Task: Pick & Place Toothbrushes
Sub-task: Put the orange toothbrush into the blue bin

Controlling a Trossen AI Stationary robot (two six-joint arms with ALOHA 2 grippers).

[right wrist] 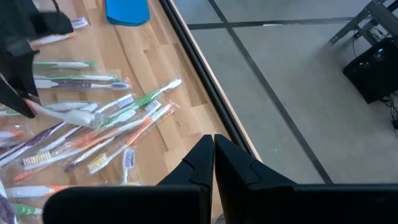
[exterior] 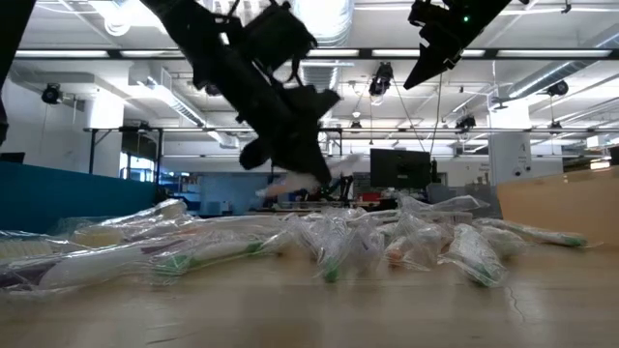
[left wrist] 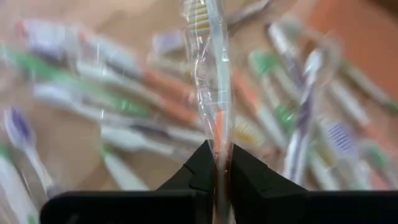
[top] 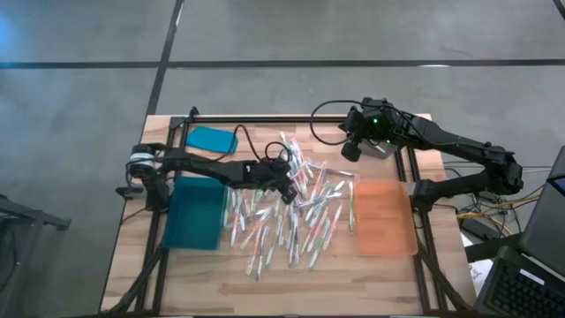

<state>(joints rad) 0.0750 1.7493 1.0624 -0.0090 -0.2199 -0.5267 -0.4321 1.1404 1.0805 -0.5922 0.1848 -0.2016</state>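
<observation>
While pinching one wrapped toothbrush (left wrist: 214,93) above the pile of toothbrushes (top: 296,216) mid-tabletop (top: 265,278), left gripper (top: 287,187) raised between teal tray (top: 194,214) and orange tray (top: 383,218). Right gripper (top: 350,148) pressed together, empty, high near the far edge.

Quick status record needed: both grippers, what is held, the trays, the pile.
left gripper: shut on a clear-wrapped toothbrush with an orange handle, lifted above the pile
right gripper: shut, empty, raised over the table's far right edge
pile of wrapped toothbrushes: scattered mid-table between the two trays
teal tray: left of the pile, looks empty
translucent orange tray: right of the pile, looks empty
blue lid-like piece: far left corner area
</observation>
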